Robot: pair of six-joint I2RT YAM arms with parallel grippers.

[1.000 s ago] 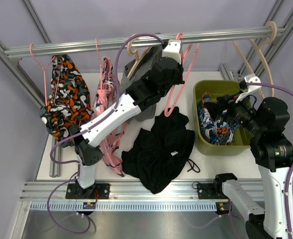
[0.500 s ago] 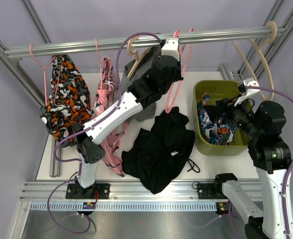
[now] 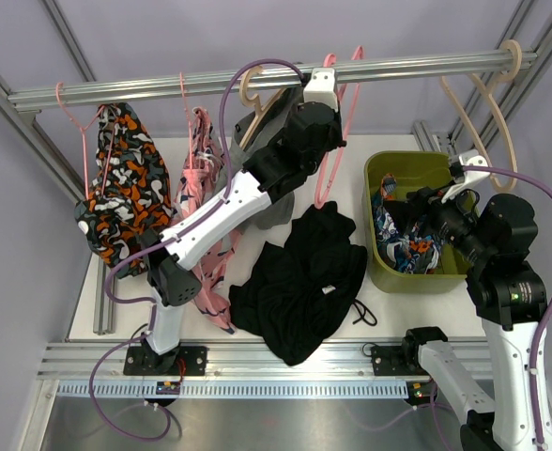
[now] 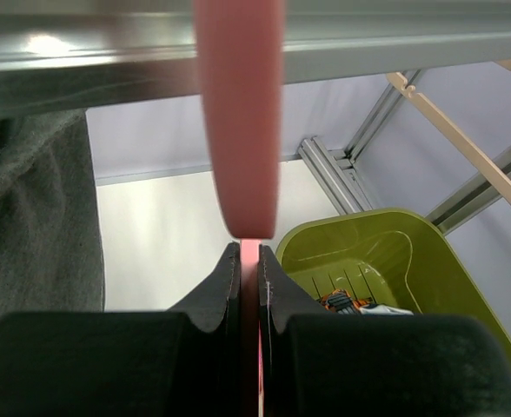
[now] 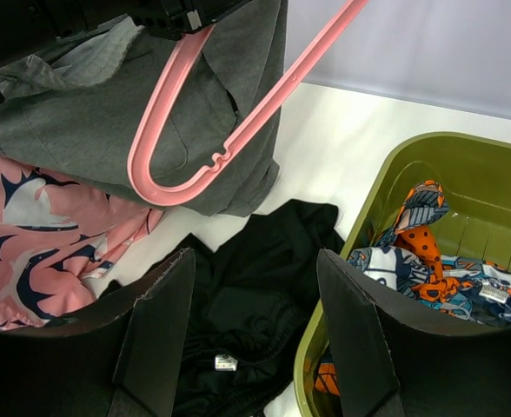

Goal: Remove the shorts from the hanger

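Observation:
My left gripper (image 3: 320, 90) is up at the rail, shut on a bare pink hanger (image 3: 335, 141); the left wrist view shows the jaws (image 4: 249, 253) pinching the pink hanger (image 4: 238, 130). Black shorts (image 3: 302, 280) lie crumpled on the table. Grey shorts (image 3: 278, 209) hang on a wooden hanger behind the left arm. Patterned blue-orange-white shorts (image 3: 403, 235) lie in the green bin (image 3: 389, 167). Over that bin's left side my right gripper (image 3: 428, 202) stands open and empty, its jaws (image 5: 255, 257) above the black shorts (image 5: 255, 304).
An orange-black-white garment (image 3: 121, 188) and a pink patterned one (image 3: 199, 183) hang at the left of the metal rail (image 3: 163, 87). Bare wooden hangers (image 3: 487, 99) hang at the right end. Frame posts stand at both back corners.
The left gripper has edged slightly forward at the rail with the pink hanger. The right arm has drifted a little, still open.

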